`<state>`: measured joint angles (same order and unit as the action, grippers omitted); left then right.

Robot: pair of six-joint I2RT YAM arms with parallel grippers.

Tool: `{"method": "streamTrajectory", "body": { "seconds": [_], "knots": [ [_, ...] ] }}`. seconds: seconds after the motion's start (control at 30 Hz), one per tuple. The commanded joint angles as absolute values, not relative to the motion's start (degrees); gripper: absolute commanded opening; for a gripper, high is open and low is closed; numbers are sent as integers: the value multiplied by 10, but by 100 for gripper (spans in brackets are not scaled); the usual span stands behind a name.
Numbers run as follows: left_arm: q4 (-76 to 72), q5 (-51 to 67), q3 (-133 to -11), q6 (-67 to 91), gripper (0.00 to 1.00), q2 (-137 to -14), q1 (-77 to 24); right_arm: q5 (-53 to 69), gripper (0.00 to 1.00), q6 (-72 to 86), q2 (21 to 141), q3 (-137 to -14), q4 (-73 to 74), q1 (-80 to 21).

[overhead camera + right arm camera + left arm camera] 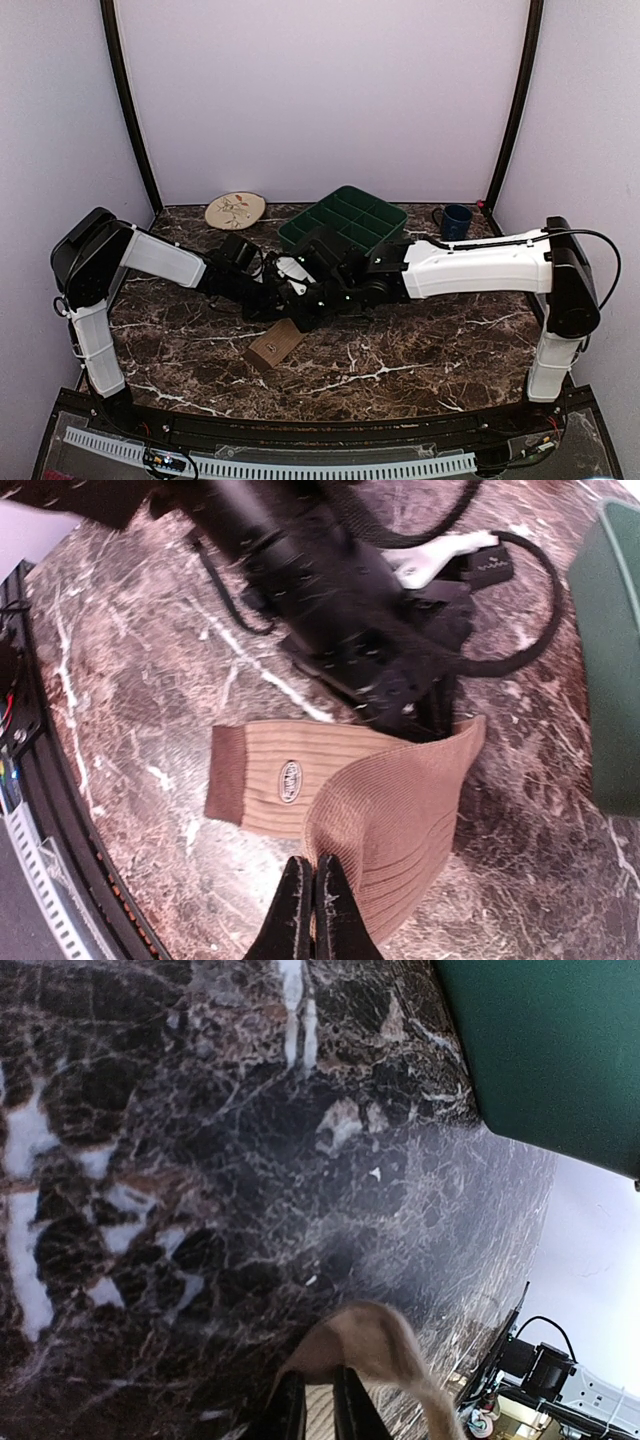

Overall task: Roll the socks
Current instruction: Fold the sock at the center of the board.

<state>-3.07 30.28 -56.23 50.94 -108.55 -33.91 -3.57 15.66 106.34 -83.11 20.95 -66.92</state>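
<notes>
Fold may be lost if sock (390,800), pinched thinly in right gripper, is tugged by closing left gripper at its edge.

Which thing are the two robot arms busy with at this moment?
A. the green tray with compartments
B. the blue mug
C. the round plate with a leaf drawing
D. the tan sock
D: the tan sock lies partly folded on the marble table, with its raised fold pinched in the shut right end effector and another edge between the closing fingers of the left end effector.
</notes>
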Motion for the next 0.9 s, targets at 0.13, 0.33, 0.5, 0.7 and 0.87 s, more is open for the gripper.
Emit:
{"method": "streamTrajectory", "body": {
  "seconds": [0.13,0.33,0.5,0.7,0.87],
  "knots": [
    [-14,310,-561,498,13,-1093,-337,22,0,137,1093,-863,195,-687],
    [-11,315,-560,492,13,-1094,-337,54,0,129,1135,-899,203,-692],
    [-5,317,-560,487,12,-1093,-337,70,0,128,1161,-914,199,-696],
    [3,317,-558,478,10,-1092,-338,84,0,130,1187,-928,193,-701],
    [11,314,-554,469,6,-1089,-337,94,0,133,1205,-934,186,-704]
  ]
}}
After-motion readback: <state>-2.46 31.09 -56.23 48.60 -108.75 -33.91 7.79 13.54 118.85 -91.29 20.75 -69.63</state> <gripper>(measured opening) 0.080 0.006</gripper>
